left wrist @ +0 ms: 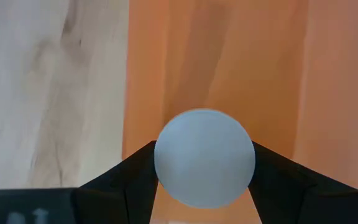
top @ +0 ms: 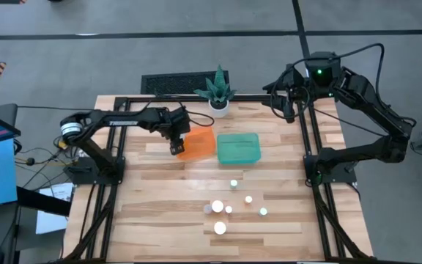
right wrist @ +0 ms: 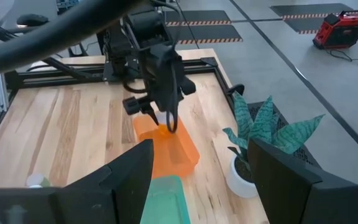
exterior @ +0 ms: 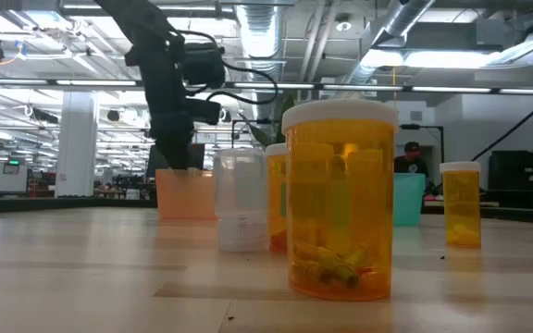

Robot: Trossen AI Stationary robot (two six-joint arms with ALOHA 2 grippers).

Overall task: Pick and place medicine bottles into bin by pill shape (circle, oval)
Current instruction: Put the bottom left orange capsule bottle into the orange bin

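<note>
Left tool (left wrist: 204,186) has its two fingers clamped on either side of a round white cap — that is one of the medicine bottles (left wrist: 204,158), and you are holding it directly over the orange bin (top: 198,144), clear of its floor as far as the left wrist view shows. Judging from that, you are at the release step for this bottle, so the sort is under way but far from finished. Seven bottles (top: 217,207) remain clustered on the near half of the surface (top: 152,213), well apart from both bins. The green bin (top: 239,147), just beside the orange one, shows nothing inside from above. Your right tool (right wrist: 197,186) waits up by the far right corner near the potted plant (top: 217,92), fingers spread wide and empty — you could bring it in for the bottles on that side.
</note>
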